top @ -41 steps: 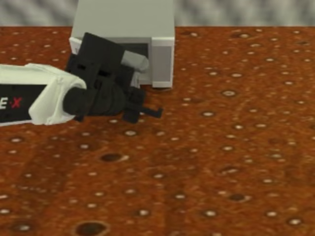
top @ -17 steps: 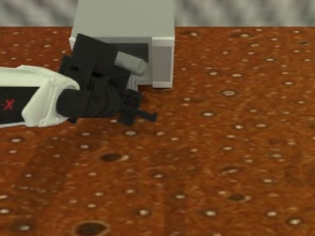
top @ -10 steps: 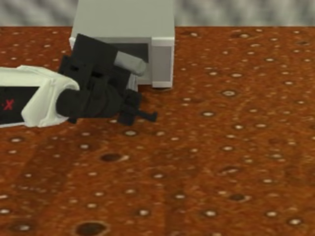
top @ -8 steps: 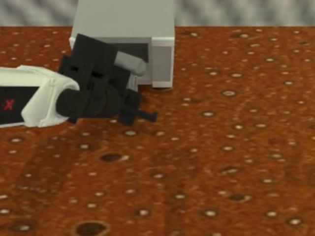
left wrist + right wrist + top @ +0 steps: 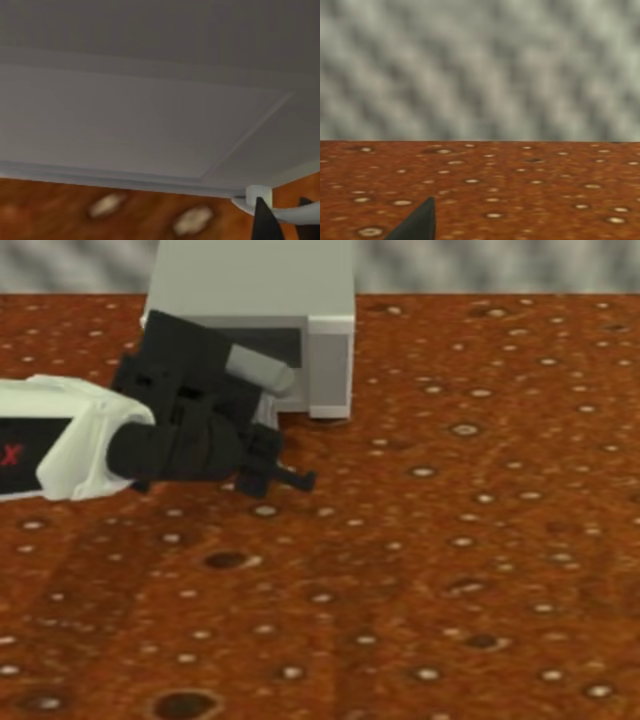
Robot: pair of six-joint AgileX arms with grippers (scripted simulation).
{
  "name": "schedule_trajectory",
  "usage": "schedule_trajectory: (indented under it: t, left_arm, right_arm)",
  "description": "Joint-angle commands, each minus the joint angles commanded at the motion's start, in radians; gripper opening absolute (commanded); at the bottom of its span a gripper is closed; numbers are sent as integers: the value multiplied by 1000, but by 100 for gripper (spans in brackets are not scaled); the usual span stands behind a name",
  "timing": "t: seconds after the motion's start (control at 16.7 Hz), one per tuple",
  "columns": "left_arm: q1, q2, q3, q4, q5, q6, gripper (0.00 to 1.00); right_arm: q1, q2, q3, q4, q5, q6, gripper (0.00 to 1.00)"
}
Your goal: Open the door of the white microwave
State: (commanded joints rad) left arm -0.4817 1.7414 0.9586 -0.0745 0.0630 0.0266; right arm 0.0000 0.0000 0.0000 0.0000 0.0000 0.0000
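My left end effector [image 5: 262, 445] at microwave [image 5: 255, 285], far worktop edge, drawn back slightly; door [image 5: 135, 125] swinging open. Grip state unclear. Right arm parked.

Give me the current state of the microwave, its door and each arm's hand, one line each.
white microwave: upright at the table's far edge, cavity partly exposed.
door: ajar, swung out toward the top view's left, mostly hidden under the left arm.
left hand: at the door's handle; grip unclear.
right hand: off to the side over bare table, away from the microwave; only one fingertip shows.
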Motion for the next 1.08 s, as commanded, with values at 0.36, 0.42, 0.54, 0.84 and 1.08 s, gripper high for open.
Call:
schedule_trajectory:
  t: [0.36,0.42,0.54,0.84,1.08]
  left_arm:
    - [14,-10,-14,0,18,29,0]
    - [14,-10,-14,0,18,29,0]
    - [14,-10,-14,0,18,29,0]
    - [14,-10,-14,0,18,29,0]
    - [14,-10,-14,0,18,29,0]
  right_arm:
    - [0,0,0,0,0,0,100]
    - [0,0,0,0,0,0,100]
    - [0,0,0,0,0,0,100]
    - [0,0,0,0,0,0,100]
    - [0,0,0,0,0,0,100]
